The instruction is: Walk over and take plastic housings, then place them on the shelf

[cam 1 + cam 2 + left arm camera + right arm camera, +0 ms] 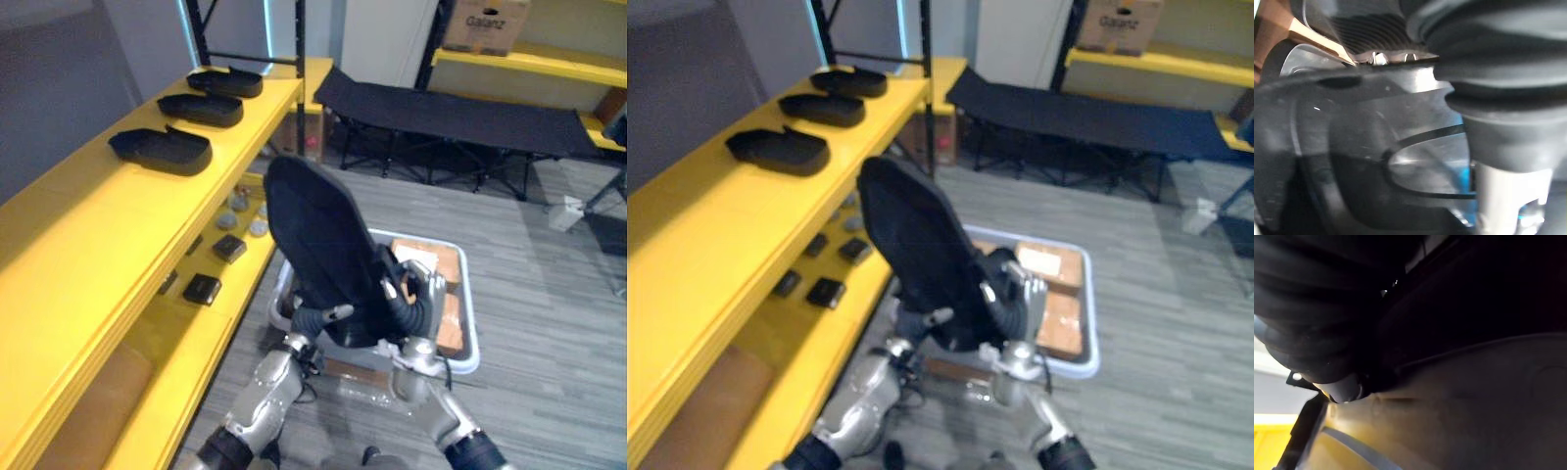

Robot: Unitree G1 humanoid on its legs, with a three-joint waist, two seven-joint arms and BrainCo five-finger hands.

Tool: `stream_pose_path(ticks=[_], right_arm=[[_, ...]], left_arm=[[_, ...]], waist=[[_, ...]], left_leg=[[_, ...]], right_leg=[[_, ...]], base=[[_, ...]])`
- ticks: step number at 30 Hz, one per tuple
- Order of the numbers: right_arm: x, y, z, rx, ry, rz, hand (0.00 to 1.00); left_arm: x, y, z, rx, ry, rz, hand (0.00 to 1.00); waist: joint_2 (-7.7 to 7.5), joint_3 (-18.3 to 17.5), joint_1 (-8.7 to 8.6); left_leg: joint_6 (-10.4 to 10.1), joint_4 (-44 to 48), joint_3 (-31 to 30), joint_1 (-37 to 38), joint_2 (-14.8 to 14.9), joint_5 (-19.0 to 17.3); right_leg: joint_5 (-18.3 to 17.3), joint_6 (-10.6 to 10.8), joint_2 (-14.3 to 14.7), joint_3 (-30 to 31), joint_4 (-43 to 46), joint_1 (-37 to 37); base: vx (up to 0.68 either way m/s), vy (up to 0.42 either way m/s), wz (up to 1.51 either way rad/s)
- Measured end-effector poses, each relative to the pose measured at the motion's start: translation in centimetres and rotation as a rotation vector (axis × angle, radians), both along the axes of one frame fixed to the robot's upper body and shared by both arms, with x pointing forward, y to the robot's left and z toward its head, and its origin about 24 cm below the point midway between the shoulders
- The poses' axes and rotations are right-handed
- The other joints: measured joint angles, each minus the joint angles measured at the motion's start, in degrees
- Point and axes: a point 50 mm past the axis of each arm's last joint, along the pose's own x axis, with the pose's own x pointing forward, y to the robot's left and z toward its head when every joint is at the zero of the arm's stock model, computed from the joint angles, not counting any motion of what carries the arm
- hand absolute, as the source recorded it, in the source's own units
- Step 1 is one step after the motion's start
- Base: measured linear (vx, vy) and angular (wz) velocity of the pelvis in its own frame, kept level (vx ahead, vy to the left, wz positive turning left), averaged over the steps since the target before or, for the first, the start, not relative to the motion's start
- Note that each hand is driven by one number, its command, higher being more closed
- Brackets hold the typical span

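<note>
I hold a large black plastic housing (313, 245) upright in front of me, between both hands. My left hand (315, 318) is open around its lower left edge, thumb on the front face. My right hand (416, 294) clasps its lower right edge, the dark ribbed cover beside it. In the left wrist view the housing's glossy surface (1352, 147) lies close against the hand; in the right wrist view its dark shell (1474, 396) does the same. The yellow shelf (118, 215) runs along my left. Three more black housings (162, 149) (201, 108) (227, 80) lie in a row on its top board.
The lower yellow shelf board carries small black parts (202, 288) and round grey pieces (235, 211). A white bin (468, 323) with brown boxes stands on the floor behind the held housing. A black folding cot (451, 113) and a second yellow rack with a cardboard box (485, 24) lie further back.
</note>
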Motion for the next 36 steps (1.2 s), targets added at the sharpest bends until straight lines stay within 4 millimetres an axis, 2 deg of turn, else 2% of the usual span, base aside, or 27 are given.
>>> stream_pose_path(ticks=[10,15,22,23,26,29,34,36], right_arm=[[-0.5,1.0,-0.3,0.065,0.001,0.0,1.0],[0.1,1.5,1.4,0.095,-0.09,0.054,1.0],[1.2,1.2,3.6,0.082,-0.195,0.088,1.0],[1.4,1.2,3.9,0.083,-0.206,0.091,0.0],[1.7,1.0,4.5,0.079,-0.241,0.124,0.0],[1.6,1.1,4.7,0.098,-0.227,0.198,0.0],[1.7,1.1,4.8,0.085,-0.203,0.223,0.0],[1.8,1.0,4.6,0.164,-0.145,0.254,0.0]], left_arm=[[0.4,0.4,1.1,-0.092,-0.05,0.114,1.0],[0.8,0.6,2.5,-0.161,-0.117,0.145,1.0],[2.0,0.3,4.8,-0.195,-0.22,0.141,1.0],[2.1,0.3,5.2,-0.197,-0.235,0.138,1.0],[2.6,0.1,6.1,-0.206,-0.277,0.135,1.0],[3.2,0.2,8.0,-0.228,-0.365,0.135,1.0],[3.0,0.6,9.1,-0.192,-0.437,0.156,1.0],[2.8,0.7,9.5,-0.157,-0.479,0.18,1.0]], waist=[[-0.16,0.05,-0.15],[-0.35,1.68,-0.29],[-0.34,6.13,-0.52],[-0.32,7.09,-0.53],[0.41,8.94,-0.53],[0.82,11.49,-0.58],[0.93,12.75,-0.62],[0.93,12.75,-0.51]], left_leg=[[-0.11,0.29,0.09,-2.66,0.01,0.37],[-0.22,0.32,0.77,-3.51,0.08,0.11],[0.23,2.2,2.0,-5.79,0.06,-0.5],[0.24,4.06,2.04,-6.52,0.1,-1.37],[0.29,9.95,2.11,-9.32,0.29,-4.53],[0.31,15.52,2.15,-11.43,1.27,-7.61],[0.4,18.03,2.39,-12.11,1.68,-9.31],[0.42,18.43,2.33,-12.13,1.7,-9.62]], right_leg=[[0.03,-0.1,-0.07,0.11,1.12,-2.93],[-0.06,-0.23,-0.04,1.14,1.87,-4.57],[-0.14,-0.39,-0.24,2.49,3.05,-7.29],[-0.13,-0.4,-0.31,2.59,3.26,-7.26],[-0.23,-0.54,-0.32,2.88,4.19,-7.87],[-0.56,-1.04,0.18,3.33,5.43,-8.17],[-1.3,-1.44,0.47,4.34,5.86,-8.19],[-1.83,-1.6,0.44,4.37,6.19,-8.17]], base=[[0.0,0.0,0.0],[-0.01,0.007,-0.07],[0.01,0.011,-0.08],[0.03,0.009,-0.01],[0.04,0.015,-0.04],[0.02,0.011,-0.06],[0.0,0.011,-0.06],[0.0,0.0,0.0]])
